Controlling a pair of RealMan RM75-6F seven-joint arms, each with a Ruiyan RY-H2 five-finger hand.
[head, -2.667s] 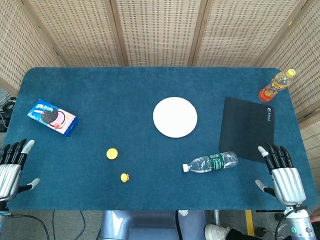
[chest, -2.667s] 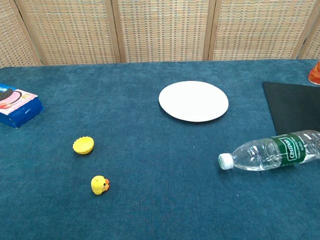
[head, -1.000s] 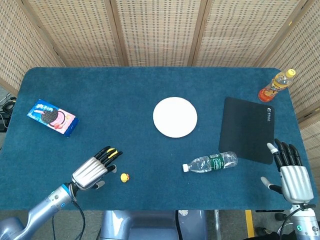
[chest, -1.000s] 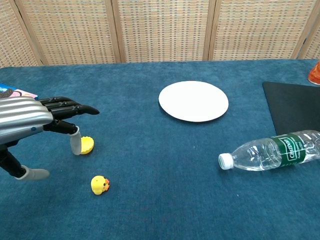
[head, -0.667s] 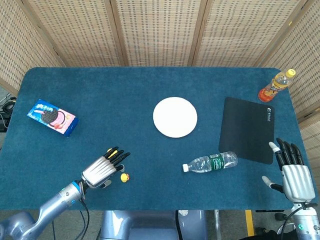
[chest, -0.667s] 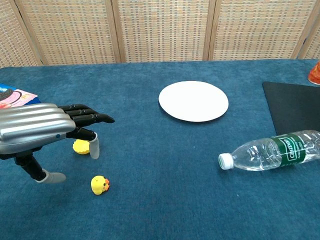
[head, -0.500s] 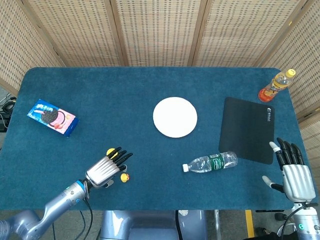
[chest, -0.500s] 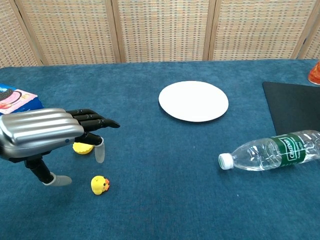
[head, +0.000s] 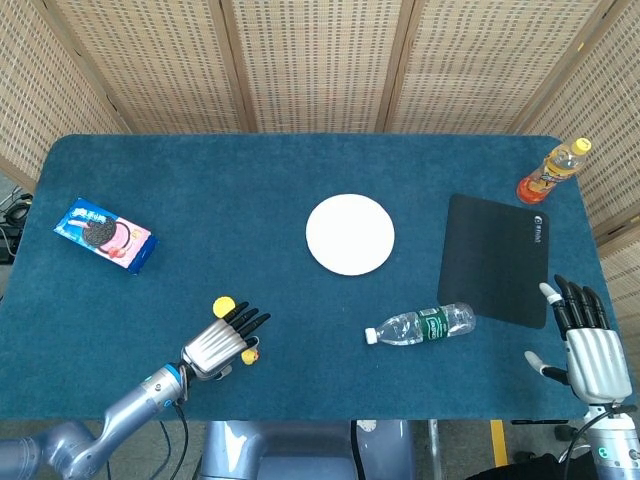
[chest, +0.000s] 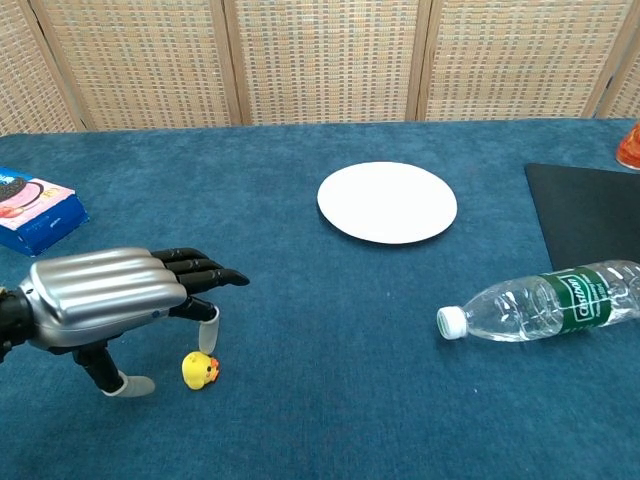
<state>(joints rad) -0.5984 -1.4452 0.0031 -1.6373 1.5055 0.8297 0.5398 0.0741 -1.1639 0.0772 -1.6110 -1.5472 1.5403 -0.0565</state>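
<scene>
My left hand (head: 222, 340) hovers low over the blue table near the front edge, fingers stretched out and apart, holding nothing. A small yellow duck (head: 250, 355) stands just under its fingertips; in the chest view the duck (chest: 200, 370) sits between the thumb and a lowered finger of the left hand (chest: 120, 295), apart from both. A yellow cap (head: 223, 305) lies just beyond the hand; the chest view hides it. My right hand (head: 585, 340) rests open at the table's front right corner, near a black mat (head: 495, 260).
A white plate (head: 350, 234) sits mid-table. A clear water bottle (head: 420, 326) lies on its side beside the mat. A cookie box (head: 104, 235) is at the left, and an orange drink bottle (head: 555, 170) stands at the far right corner.
My left hand came in from the table's left front corner, passed over the yellow cap and now sits lower over the duck. The right hand has shifted slightly back.
</scene>
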